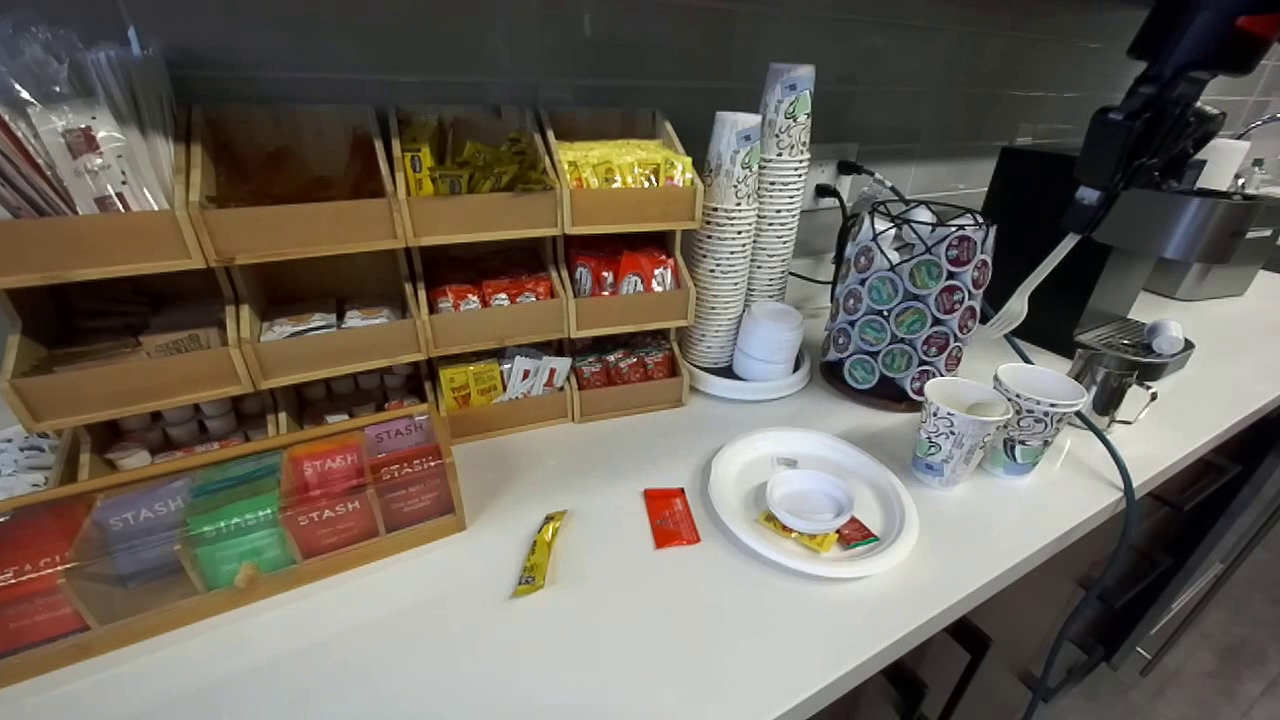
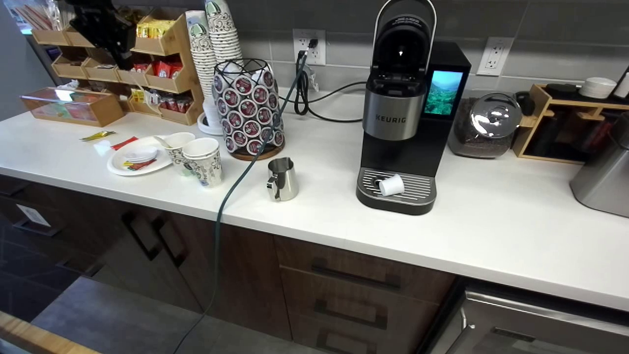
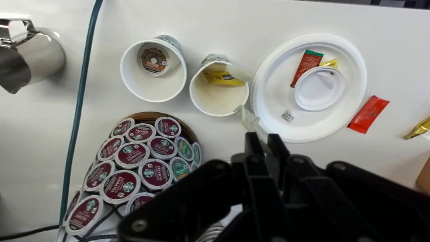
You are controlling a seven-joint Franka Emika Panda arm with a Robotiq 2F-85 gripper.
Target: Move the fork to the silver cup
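**Countertop (image 2: 334, 216): fork (image 1: 1014, 308) and silver cup (image 2: 284, 182)**

Dark wood cabinets (image 2: 255, 290) form the near front below the white surface. Close to the near edge stands the silver cup: upright, plain, mirror-bright metal, with a loop handle on its near left and a pouring lip. To its left, a green cable (image 2: 236, 189) drops over the edge. Farther left, two patterned paper cups (image 2: 205, 167) stand side by side; a white plate (image 2: 118, 164) lies left of them.

Gripper (image 3: 264, 141): fingers clamped on the fork handle. Fork: pale, slender plastic, tilted, tines down; tine detail is blurred. It hangs above the countertop, left of the silver cup and well apart from it.

Beyond the silver cup: pod rack (image 2: 253, 113) to the left, coffee machine (image 2: 393, 113) to the right. Cup stacks (image 2: 226, 44) stand at far left. Grey tile wall (image 2: 344, 44) forms the background.
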